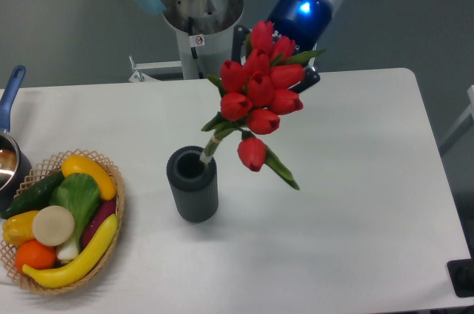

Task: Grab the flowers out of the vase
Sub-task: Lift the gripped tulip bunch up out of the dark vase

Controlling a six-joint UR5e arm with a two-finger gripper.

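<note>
Hanging tilted above the white counter (333, 203), the flowers (259, 95) form a tight bunch of red tulip buds with green leaves, leaning up and to the right. Their pale bound stems (212, 145) slant down to the left, and the lower end sits right at the round mouth of the vase (192, 184); whether the stem tips are inside the rim or just above it cannot be told from this single fixed view. The vase, dark grey with vertical ribs, stands upright on the counter, left of centre.

Behind the buds, the claw (275, 69) is mostly covered by the bunch; only dark finger parts show at the left and right edges of the blooms, so it appears clenched on the flowers, which hang off the counter with nothing else holding them. Above it, the blue wrist section with a lit blue light (302, 8) slopes up toward the top right edge, and the grey arm base (201, 10) rises behind the counter's far edge.

At the left edge, a woven basket (70, 255) holds vegetables: yellow bananas or squash, a cucumber, a leafy green, an orange piece and a pale round one. Beside it, partly cut off, a pot with a blue handle (10, 92) sits near the counter's left edge.
</note>
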